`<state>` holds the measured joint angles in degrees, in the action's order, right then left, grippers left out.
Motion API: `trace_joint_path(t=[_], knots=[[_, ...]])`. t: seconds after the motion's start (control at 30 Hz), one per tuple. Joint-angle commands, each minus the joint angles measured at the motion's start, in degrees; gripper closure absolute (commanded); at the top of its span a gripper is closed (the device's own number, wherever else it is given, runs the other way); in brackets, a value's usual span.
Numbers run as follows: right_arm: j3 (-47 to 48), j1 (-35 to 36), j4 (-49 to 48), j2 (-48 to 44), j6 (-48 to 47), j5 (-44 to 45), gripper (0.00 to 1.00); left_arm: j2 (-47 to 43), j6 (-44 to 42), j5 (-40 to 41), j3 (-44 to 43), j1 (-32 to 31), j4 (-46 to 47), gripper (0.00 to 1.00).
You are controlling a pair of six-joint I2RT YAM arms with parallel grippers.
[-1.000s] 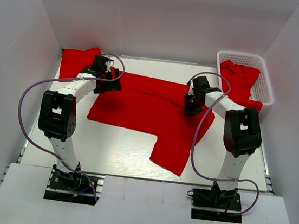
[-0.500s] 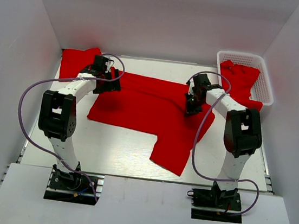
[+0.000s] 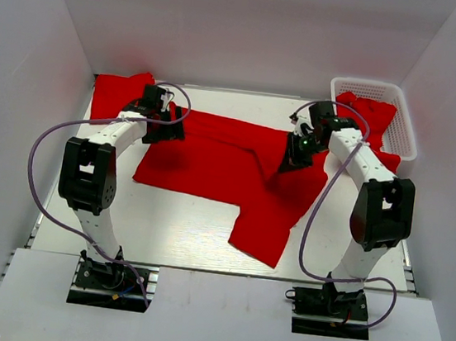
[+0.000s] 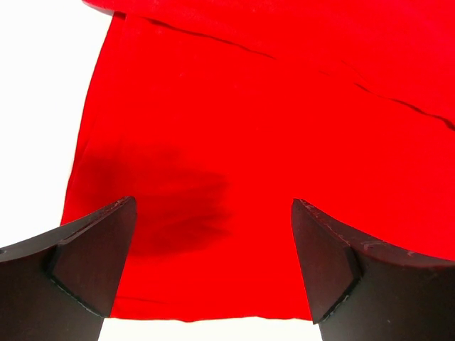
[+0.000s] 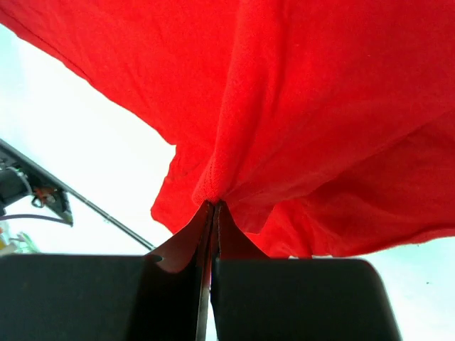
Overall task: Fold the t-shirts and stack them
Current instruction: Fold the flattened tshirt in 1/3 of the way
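Observation:
One red t-shirt [image 3: 212,164] lies spread across the middle of the table. My right gripper [image 3: 287,163] is shut on a pinch of its cloth and holds that part lifted. In the right wrist view the jaws [image 5: 213,204] meet on a bunched fold of the t-shirt [image 5: 327,106], which hangs from them. My left gripper [image 3: 169,130] hovers over the shirt's left end, open. In the left wrist view its fingers [image 4: 99,256] stand wide apart above the flat red cloth [image 4: 249,106], near its hem, holding nothing.
A white lattice basket [image 3: 405,134] stands at the back right with a red shirt [image 3: 368,113] spilling over its near edge. Another red shirt [image 3: 114,94] lies at the back left corner. White walls close in on three sides.
My right gripper has shut on the shirt's cloth and risen toward the back right, pulling that part up. The left arm has not moved.

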<state>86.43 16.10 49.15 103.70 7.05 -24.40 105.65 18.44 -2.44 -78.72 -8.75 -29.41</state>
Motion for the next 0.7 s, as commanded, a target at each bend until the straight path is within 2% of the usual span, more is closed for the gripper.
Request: trace_joint_path(t=[0.0,0.13,0.2,0.27,0.3,0.4,0.6,0.67], knots=[[2.43,-1.51,4.03,-1.30,-1.07,-3.29,1.00,-2.81,-0.59,-1.08,0.23,-0.21,-0.21,0.00],[-2.93,-1.33,4.03,-1.40,-2.56,-3.63,0.99,-2.81,-0.59,-1.08,0.23,0.31,-0.21,0.00],[-6.52,-1.16,3.68,-0.78,-3.09,-2.32,0.86,-2.81,-0.59,-1.08,0.23,0.32,-0.21,0.00],[-7.85,-1.33,3.85,-0.43,-4.06,-1.88,0.44,-1.68,-1.12,-1.08,0.23,0.32,-0.73,0.00],[-8.29,-1.33,3.94,-0.43,-5.19,-1.70,0.10,-1.67,-1.12,-1.60,-1.07,0.32,-0.74,0.00],[-6.90,-1.42,4.03,-1.48,-5.90,1.36,0.10,0.00,-1.12,-1.61,-2.93,0.32,-1.27,0.00],[-2.15,-1.59,2.10,-0.35,-5.20,2.08,0.10,2.89,-1.73,-3.27,-6.00,0.32,-1.79,0.00],[0.49,-1.59,1.40,0.62,-3.89,5.22,0.10,4.38,-1.74,-3.28,-7.85,0.32,-1.79,0.00]])
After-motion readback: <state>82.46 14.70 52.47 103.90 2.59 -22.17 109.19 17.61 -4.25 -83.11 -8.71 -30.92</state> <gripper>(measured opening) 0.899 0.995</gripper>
